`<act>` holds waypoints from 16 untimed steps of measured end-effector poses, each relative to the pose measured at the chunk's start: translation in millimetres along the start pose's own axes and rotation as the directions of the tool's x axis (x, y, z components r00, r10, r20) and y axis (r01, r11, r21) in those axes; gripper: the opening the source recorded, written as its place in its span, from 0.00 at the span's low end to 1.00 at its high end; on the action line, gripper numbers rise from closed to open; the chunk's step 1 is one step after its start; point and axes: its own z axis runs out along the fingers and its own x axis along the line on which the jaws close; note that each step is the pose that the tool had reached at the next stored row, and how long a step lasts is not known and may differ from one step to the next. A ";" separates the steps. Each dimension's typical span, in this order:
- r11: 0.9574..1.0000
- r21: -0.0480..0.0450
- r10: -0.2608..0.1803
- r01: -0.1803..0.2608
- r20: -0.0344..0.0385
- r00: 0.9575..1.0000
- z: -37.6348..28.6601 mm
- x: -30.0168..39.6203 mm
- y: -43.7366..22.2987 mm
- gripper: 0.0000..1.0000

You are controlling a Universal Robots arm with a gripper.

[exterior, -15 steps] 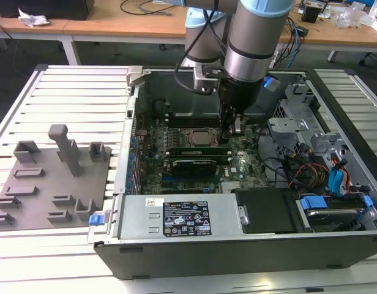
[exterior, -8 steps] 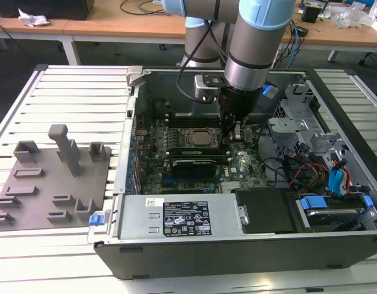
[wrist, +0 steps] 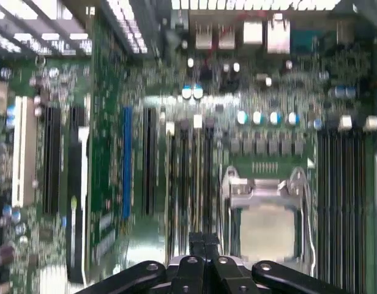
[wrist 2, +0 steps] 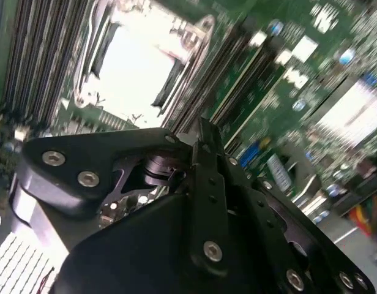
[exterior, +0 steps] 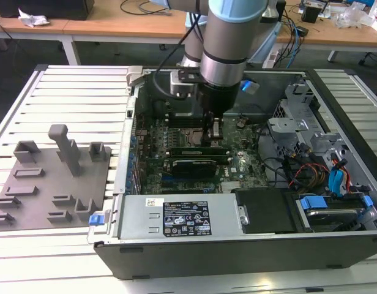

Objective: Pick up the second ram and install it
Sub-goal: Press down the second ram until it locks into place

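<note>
End effector [exterior: 214,136] hovers over motherboard [exterior: 237,165]; finger state unclear; labels unreadable

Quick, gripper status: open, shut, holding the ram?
Gripper: down inside the case over the motherboard, by the RAM slots; open or shut, and whether it holds the ram, cannot be told.

Slatted metal table [exterior: 72,92] carries open computer case [exterior: 250,245], grey fixture plate [exterior: 54,177] beside it.
</note>
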 end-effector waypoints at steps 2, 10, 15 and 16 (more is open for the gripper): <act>1.000 0.001 0.000 0.000 0.000 1.000 1.6 0.0 20.0 0.11; 1.000 0.004 0.000 0.000 0.000 1.000 10.8 0.0 57.0 0.11; 1.000 0.005 -0.001 0.001 0.008 1.000 8.4 -0.3 56.3 0.11; 1.000 0.001 0.000 0.000 0.006 1.000 6.1 0.0 49.8 0.11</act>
